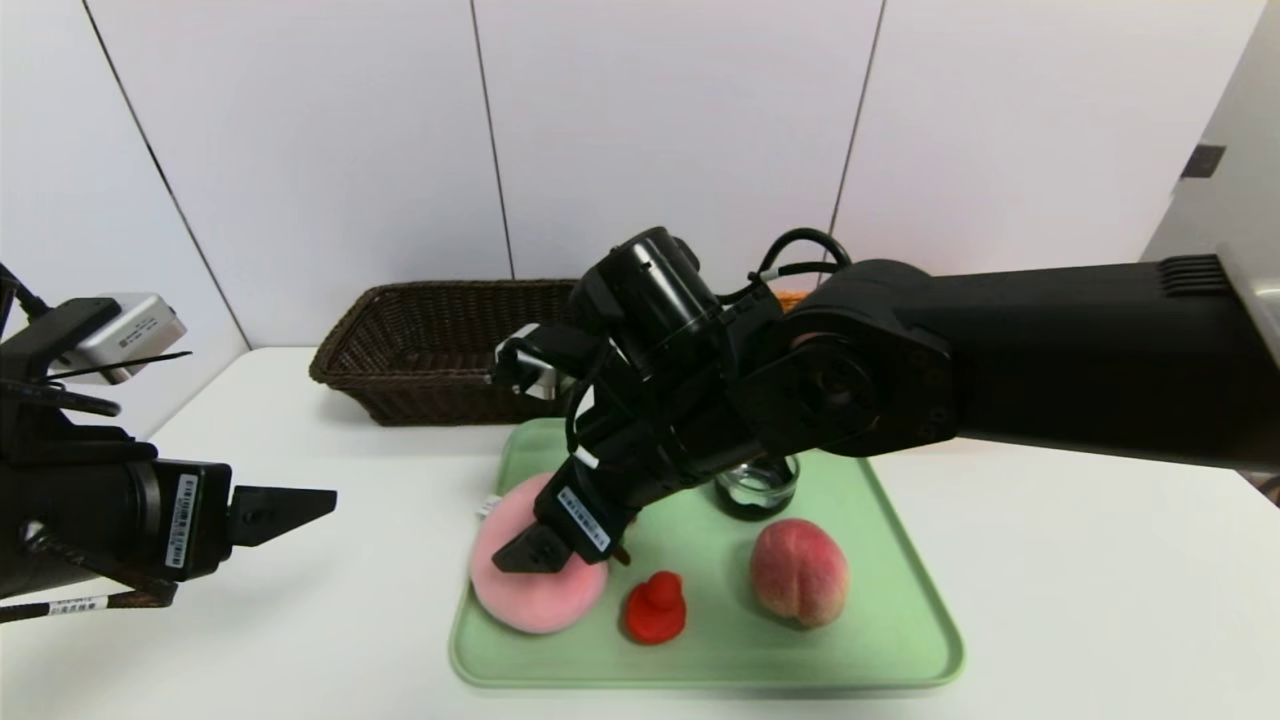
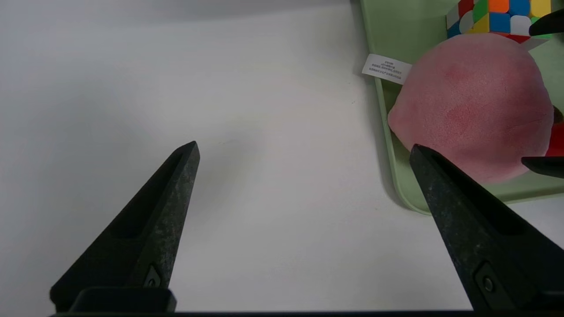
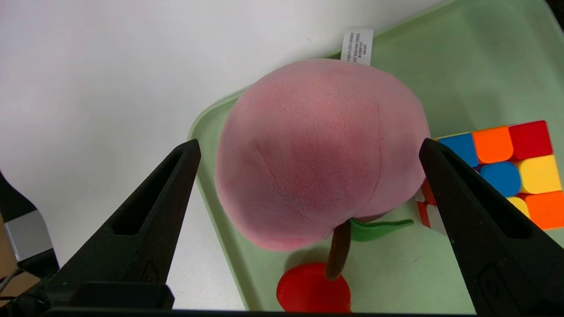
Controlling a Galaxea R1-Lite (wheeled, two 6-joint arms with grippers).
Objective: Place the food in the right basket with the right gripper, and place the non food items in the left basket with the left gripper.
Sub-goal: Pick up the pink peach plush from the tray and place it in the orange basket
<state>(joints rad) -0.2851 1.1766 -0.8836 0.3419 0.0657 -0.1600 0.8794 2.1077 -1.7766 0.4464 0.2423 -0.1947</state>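
Right now my right gripper [image 3: 308, 149] hangs over the near left corner of the green tray [image 1: 905, 560], angled down and toward the left. Its two black fingers [image 3: 145, 220] are spread wide on either side of a pink plush peach [image 3: 317, 149], and I see a gap between the left fingertip and the plush, so nothing is gripped. The plush lies on the tray with one side over the tray's left rim. A white label [image 3: 358, 45] sticks out from it onto the white table [image 1: 1100, 600]. A brown stem and green leaf [image 3: 379, 226] show at its other end.

Beside the plush, toward the tray's middle, sits a cube puzzle [image 3: 511, 171] with coloured squares; the head view hides it behind the arm. A small red toy [image 1: 655, 607] stands just right of the plush near the front rim. Farther right rests a peach [image 1: 799, 572] with a pale, blotchy skin. Behind it stands a small glass jar [image 1: 757, 485], partly covered by the arm.

My left gripper [image 2: 304, 149] is parked over bare table, well left of the tray, pointing forward and down, with its fingers spread wide and holding nothing.

A dark wicker basket [image 1: 420, 350] sits on the table behind the tray, to the left. Behind the right arm I glimpse something orange, too hidden to identify.
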